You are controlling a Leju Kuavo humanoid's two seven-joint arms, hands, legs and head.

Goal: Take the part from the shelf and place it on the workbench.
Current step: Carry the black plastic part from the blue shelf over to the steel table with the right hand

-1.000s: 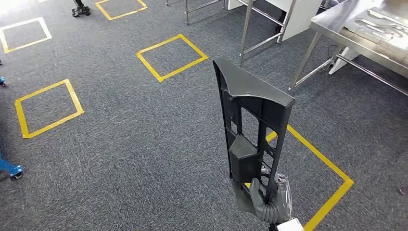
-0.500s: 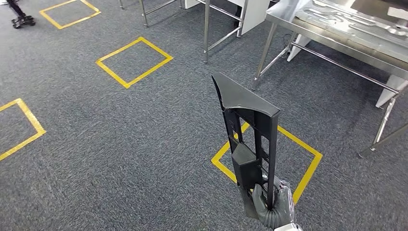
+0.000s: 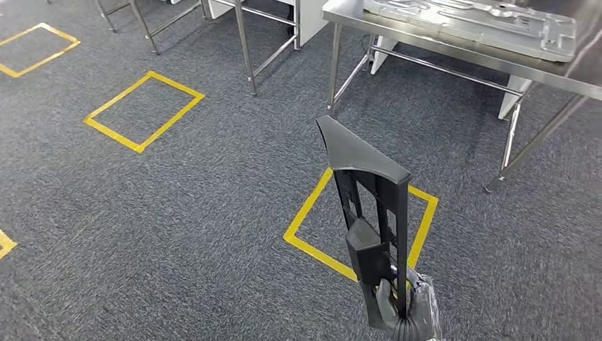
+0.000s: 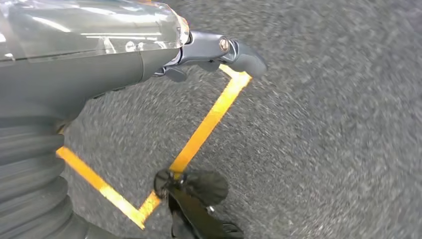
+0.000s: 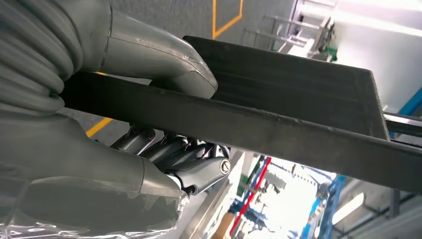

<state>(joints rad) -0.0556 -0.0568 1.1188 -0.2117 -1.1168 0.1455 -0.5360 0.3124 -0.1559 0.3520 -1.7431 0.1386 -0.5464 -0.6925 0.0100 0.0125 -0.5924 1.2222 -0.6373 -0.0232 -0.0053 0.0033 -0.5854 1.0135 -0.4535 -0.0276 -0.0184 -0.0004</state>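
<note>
A long black plastic part with cut-out slots stands upright in front of me, its pointed top end uppermost. My right hand grips its bottom end at the lower edge of the head view. In the right wrist view the thumb presses on the part's edge and the darker fingers curl under it. The steel workbench stands ahead at the upper right. My left hand hangs over the carpet and holds nothing, with one finger stretched out.
Grey flat parts lie on the workbench, whose steel legs reach the grey carpet. A second steel frame stands further left. Yellow tape squares mark the floor, one right behind the part and one to the left.
The whole picture has shifted: the camera has turned, so the workbench now sits nearer and more central. The part stays upright in my right hand.
</note>
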